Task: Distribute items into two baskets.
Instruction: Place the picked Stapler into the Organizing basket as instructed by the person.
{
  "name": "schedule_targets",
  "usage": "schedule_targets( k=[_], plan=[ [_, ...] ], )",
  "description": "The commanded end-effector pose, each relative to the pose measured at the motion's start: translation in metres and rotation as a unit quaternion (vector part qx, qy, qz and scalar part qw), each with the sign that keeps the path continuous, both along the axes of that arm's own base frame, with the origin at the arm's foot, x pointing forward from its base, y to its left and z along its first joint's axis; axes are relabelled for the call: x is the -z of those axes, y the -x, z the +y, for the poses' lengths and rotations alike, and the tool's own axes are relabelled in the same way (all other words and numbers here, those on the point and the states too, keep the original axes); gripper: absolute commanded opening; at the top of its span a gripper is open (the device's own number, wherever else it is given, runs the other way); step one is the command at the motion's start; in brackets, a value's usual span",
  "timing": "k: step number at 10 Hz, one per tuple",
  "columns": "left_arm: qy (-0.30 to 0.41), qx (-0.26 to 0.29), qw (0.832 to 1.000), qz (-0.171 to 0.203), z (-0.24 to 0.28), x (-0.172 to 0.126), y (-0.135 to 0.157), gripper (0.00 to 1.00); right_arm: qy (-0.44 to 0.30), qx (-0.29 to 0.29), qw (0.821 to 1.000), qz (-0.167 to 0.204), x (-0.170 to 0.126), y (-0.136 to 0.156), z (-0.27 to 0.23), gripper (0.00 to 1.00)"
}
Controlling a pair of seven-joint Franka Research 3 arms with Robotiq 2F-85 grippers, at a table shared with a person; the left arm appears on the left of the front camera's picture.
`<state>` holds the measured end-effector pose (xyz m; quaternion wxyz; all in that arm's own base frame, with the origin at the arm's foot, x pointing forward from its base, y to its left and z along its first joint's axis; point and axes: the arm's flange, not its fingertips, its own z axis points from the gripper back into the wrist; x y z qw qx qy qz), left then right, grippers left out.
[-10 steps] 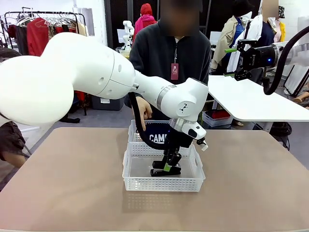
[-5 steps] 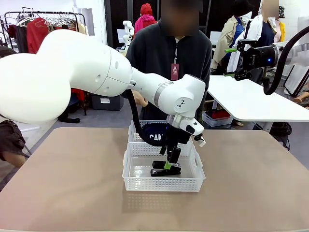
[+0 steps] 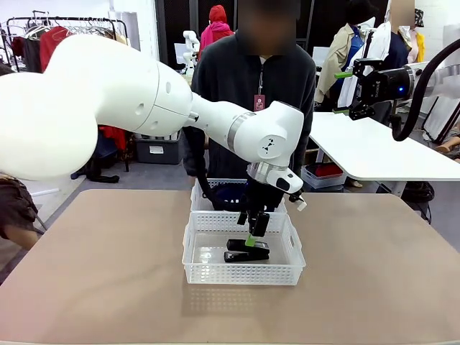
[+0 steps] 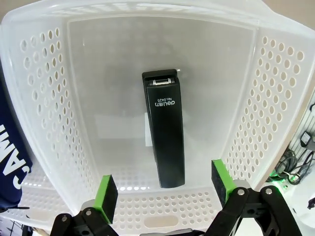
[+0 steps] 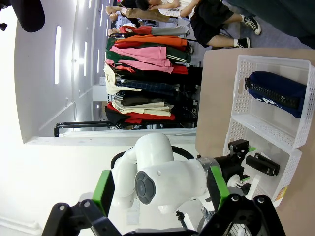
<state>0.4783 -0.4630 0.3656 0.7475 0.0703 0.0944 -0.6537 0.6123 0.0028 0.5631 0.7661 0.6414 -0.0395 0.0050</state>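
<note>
Near basket (image 3: 243,274) is our landmark: pouch (image 5: 275,93) in the basket behind (image 5: 256,69), stapler (image 4: 165,133) flat on its floor, left gripper (image 3: 252,228) just above, jaws spread and empty, while a careless lift could clip the rim and drag everything.

A clothes rack (image 3: 43,36) is standing at upper left against a white wall — a white table (image 3: 374,147) is sitting at right.
</note>
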Motion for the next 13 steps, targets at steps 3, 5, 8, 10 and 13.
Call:
schedule_targets(
  k=[3, 5, 8, 10, 13],
  plan=[
    [-0.001, 0.0, 1.0, 0.002, 0.0, 0.003, -0.001, 1.0, 0.0, -0.001, 1.0, 0.0, -0.003, 0.001, 0.0, 1.0],
    [-0.001, 0.0, 1.0, 0.002, 0.0, 0.003, -0.001, 1.0, 0.0, -0.001, 1.0, 0.0, -0.003, 0.001, 0.0, 1.0],
    [-0.002, 0.001, 1.0, 0.004, -0.002, 0.007, 0.0, 1.0, 0.0, -0.001, 1.0, 0.0, -0.003, 0.001, 0.0, 1.0],
    [0.045, -0.02, 0.998, 0.049, 0.003, -0.003, 0.01, 1.0, 0.0, -0.001, 1.0, 0.0, -0.003, 0.001, 0.0, 1.0],
    [0.076, -0.083, 0.988, 0.104, 0.055, -0.033, 0.012, 1.0, 0.0, -0.001, 1.0, 0.0, -0.003, 0.001, 0.0, 1.0]
  ],
)
